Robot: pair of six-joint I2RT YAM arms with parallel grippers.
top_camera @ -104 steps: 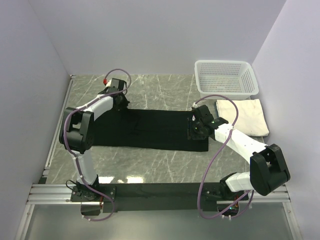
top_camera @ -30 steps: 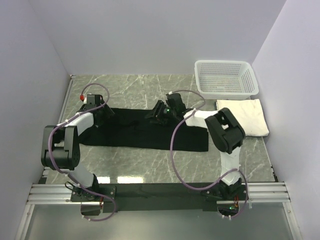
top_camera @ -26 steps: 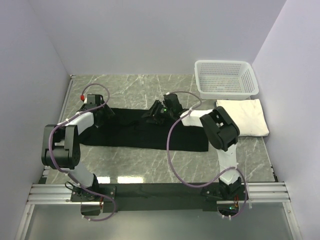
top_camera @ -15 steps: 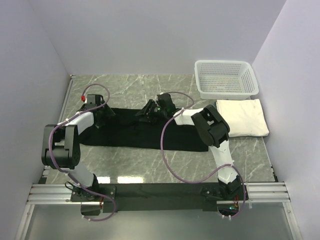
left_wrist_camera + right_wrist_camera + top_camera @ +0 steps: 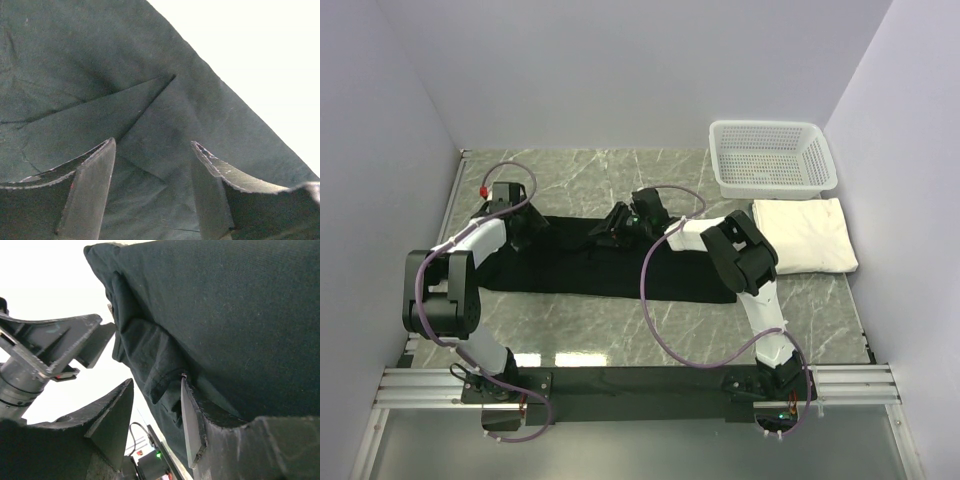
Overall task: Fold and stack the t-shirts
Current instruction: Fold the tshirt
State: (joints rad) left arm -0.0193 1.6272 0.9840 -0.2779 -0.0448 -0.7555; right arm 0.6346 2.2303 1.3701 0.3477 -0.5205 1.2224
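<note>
The black t-shirt [image 5: 620, 272] lies flat as a long strip across the middle of the table. My left gripper [image 5: 526, 228] sits low over its far left corner. It is open, with creased black cloth [image 5: 75, 60] under the spread fingers [image 5: 87, 190]. My right gripper [image 5: 609, 230] is at the middle of the shirt's far edge. It is open too, and a folded hem of the black cloth [image 5: 150, 370] hangs between its jaws. The cream-white t-shirt [image 5: 810, 232] lies folded at the right, away from both grippers.
A white mesh basket [image 5: 772, 158] stands at the back right, just behind the cream-white shirt. Grey walls close in the left, back and right sides. The right arm's cable [image 5: 655, 290] loops over the black shirt. The left gripper [image 5: 50, 345] shows in the right wrist view.
The right arm swung from the shirt's right end leftward to the middle of its far edge. The left gripper moved left to the far left corner. Both grippers opened wider.
</note>
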